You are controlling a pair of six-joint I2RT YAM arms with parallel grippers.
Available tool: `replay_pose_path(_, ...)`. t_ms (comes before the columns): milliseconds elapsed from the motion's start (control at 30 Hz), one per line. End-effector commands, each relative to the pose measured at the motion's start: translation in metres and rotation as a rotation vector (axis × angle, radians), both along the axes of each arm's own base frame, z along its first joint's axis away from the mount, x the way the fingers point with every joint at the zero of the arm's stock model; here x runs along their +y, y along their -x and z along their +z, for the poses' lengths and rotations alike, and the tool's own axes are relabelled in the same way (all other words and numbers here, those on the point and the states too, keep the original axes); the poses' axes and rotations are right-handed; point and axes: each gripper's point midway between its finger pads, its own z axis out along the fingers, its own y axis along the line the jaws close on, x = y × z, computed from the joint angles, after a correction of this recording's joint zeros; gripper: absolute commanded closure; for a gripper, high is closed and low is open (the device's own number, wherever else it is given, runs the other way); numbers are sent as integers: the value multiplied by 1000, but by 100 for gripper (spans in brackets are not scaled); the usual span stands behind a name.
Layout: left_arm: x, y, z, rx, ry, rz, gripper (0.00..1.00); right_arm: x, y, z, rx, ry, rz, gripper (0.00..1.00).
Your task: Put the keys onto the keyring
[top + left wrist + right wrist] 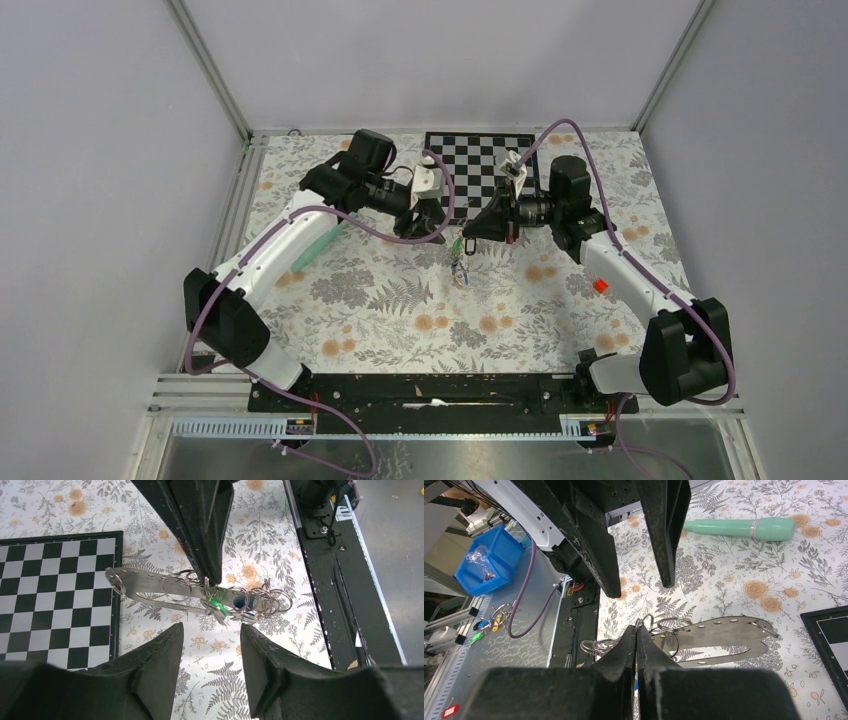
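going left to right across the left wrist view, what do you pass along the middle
checkerboard → metal strip → green key → blue key → black rail

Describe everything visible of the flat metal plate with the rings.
The metal plate is flat, silvery and elongated, with small holes along its edges and a long slot. Several wire rings thread through it; green and blue key heads sit near one end. The right end effector is shut on it, over the floral cloth.
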Motion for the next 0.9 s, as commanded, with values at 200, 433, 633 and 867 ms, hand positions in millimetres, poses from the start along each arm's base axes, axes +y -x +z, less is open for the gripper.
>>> replay_pose_path(200, -15, 2, 1, -65, 42, -107, 57, 0, 0, 9, -39, -29, 22, 100)
replay_pose_path(433, -25, 0, -6, -49, 39, -115, 62, 0, 1, 8, -39, -29, 22, 100)
replay_pose_path(633, -27, 2, -4, -26, 54, -127, 73, 0, 0, 7, -35, -28, 20, 100)
replay_pose_path(867, -28, 4, -13, 8, 49, -136, 91, 1, -1, 9, -34, -32, 18, 100)
